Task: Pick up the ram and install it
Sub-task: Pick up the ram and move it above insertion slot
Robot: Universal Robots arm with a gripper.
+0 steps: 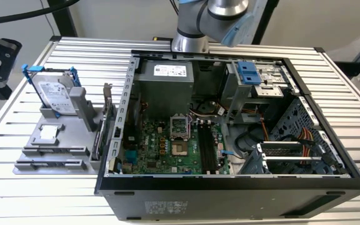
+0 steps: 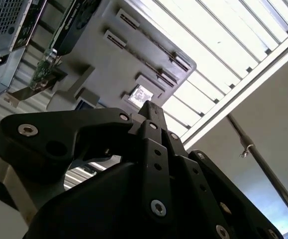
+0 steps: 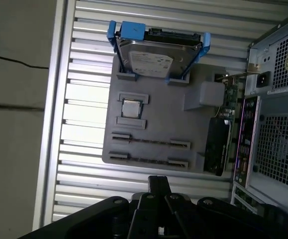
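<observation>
First wrist view: the gripper [image 3: 158, 180], fingers [image 3: 153, 186] together and empty, hovers just short of the grey fixture [image 3: 158, 124], whose nearest slot holds the ram [image 3: 150, 160] on edge. Seemingly the approach before picking; gripping calls for opening across that thin edge.

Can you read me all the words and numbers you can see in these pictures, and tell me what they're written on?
Little text here can be read; most of it is too small or blurred.
White label on the hard drive: "Seagate", the rest unreadable.
White sticker on the power supply: unreadable.
Pale sticker on the computer case: unreadable.
Motherboard: tiny markings, unreadable.
</observation>
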